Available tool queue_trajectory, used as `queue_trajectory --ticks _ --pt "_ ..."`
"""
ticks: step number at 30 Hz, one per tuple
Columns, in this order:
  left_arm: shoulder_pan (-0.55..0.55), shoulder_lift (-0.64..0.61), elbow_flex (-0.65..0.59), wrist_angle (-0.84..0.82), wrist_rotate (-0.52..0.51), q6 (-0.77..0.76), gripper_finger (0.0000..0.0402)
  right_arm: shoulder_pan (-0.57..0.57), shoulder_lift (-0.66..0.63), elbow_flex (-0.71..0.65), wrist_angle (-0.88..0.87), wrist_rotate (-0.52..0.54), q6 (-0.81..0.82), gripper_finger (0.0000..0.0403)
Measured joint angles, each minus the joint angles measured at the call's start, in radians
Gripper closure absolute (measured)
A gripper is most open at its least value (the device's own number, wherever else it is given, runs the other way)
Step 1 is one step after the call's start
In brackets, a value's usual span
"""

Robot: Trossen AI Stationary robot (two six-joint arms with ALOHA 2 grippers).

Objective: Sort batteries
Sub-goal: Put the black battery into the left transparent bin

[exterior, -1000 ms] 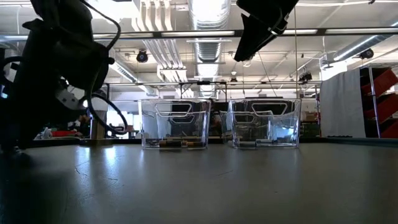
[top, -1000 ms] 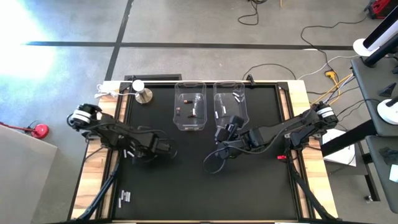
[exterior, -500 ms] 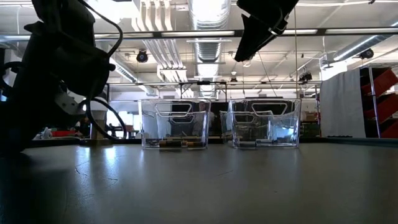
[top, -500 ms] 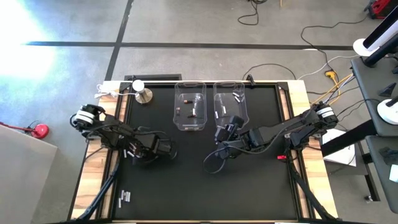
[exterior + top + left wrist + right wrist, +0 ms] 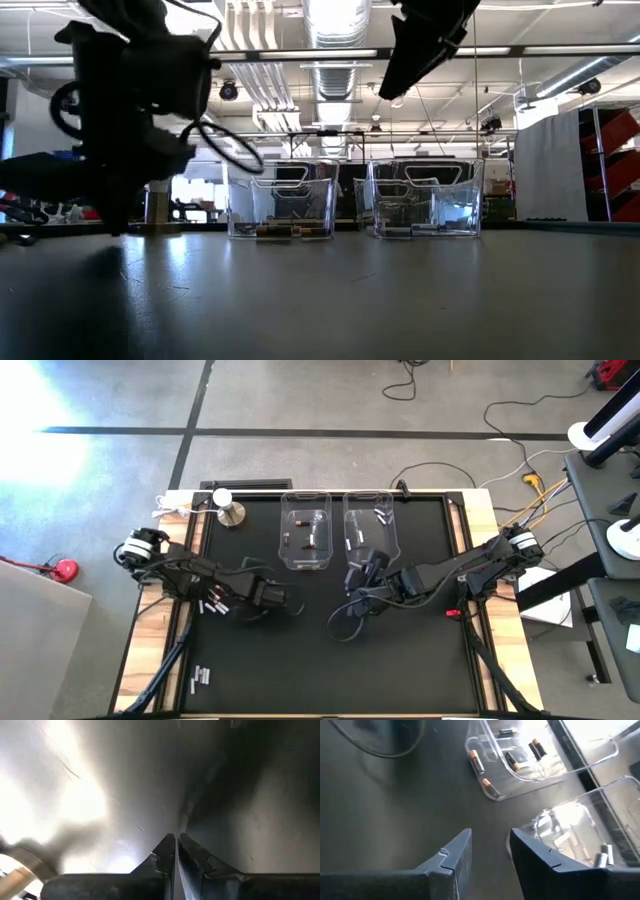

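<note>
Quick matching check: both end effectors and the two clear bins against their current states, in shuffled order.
1 left end effector
2 right end effector
3 left clear bin
4 right clear bin

A holds silver batteries
B shut
C holds dark, orange-tipped batteries
D open, empty

Pairs: 1-B, 2-D, 3-C, 4-A

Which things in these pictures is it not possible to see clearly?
- Left gripper: shut; whether it pinches a battery is hidden by its own fingers in the left wrist view.
- Loose batteries: too small in the high view to count.
- Right bin: contents blurred by glare in the low view.
</note>
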State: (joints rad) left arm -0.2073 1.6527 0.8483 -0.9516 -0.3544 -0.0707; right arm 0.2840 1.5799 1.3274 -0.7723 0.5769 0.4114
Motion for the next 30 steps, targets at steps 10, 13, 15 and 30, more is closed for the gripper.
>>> queue_trajectory --ticks 10,13,15,30 --pt "0.002 -0.001 0.054 -0.152 0.035 0.170 0.0400 0.017 -0.001 0.035 -0.006 -0.011 0.034 0.0289" --pt "0.004 -0.001 0.019 -0.166 0.030 0.273 0.0395 0.024 -0.001 0.035 -0.006 -0.011 0.035 0.0285" --pt "0.005 -0.001 -0.002 -0.167 0.031 0.296 0.0389 0.031 -0.001 0.035 -0.007 -0.011 0.037 0.0281" --pt "0.023 -0.002 -0.071 -0.216 0.118 0.214 0.0324 0.053 -0.002 0.035 -0.007 -0.010 0.058 0.0269"
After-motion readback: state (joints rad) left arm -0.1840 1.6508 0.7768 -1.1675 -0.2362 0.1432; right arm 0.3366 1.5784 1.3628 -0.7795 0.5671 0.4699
